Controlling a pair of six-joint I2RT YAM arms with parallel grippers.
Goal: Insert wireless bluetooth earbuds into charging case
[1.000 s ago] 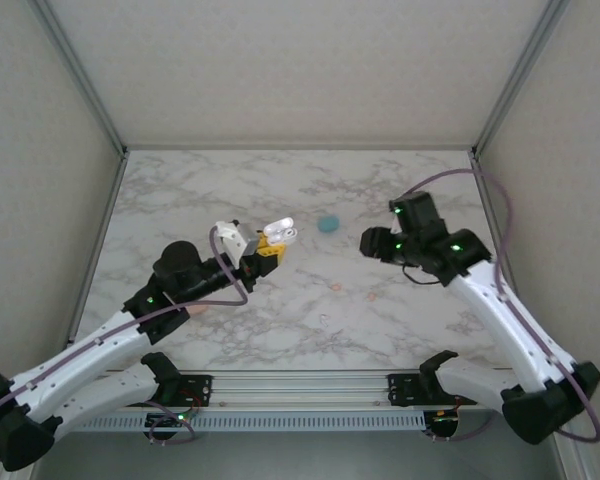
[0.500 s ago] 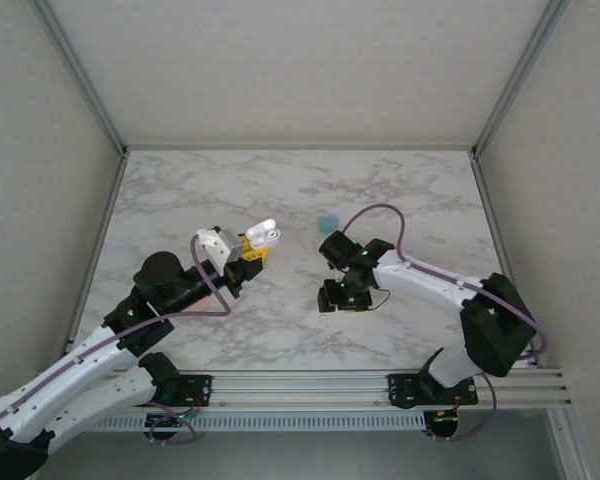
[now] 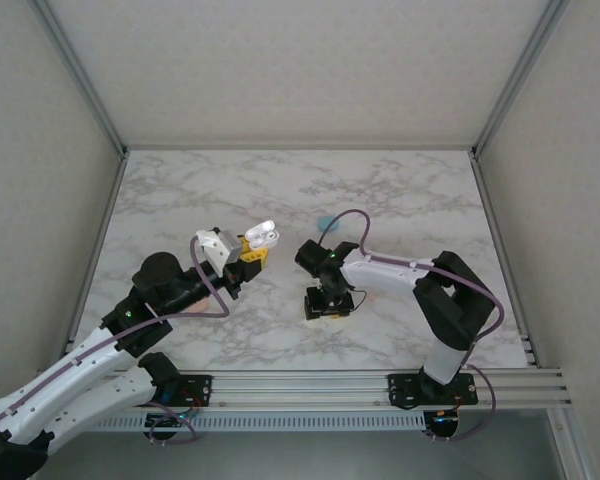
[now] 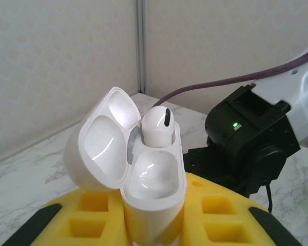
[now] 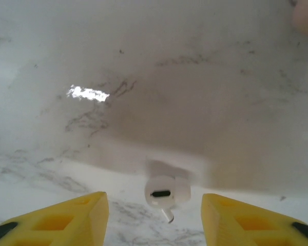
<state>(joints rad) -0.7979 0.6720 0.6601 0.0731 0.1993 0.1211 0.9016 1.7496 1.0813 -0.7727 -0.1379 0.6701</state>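
swung in from the right since a second ago, the right gripper (image 5: 153, 201) is now lowered over the table's middle. a loose earbud (image 5: 166, 192), white, is seen lying on the marble table (image 5: 143, 77) between that gripper's parted yellow fingers (image 5: 82, 215), touched by neither. the other earbud (image 4: 157, 126) is seated in the far socket of the white case (image 4: 151, 179), its lid tipped open. the case is clamped upright in the closed left gripper (image 3: 250, 252), just left of the right gripper.
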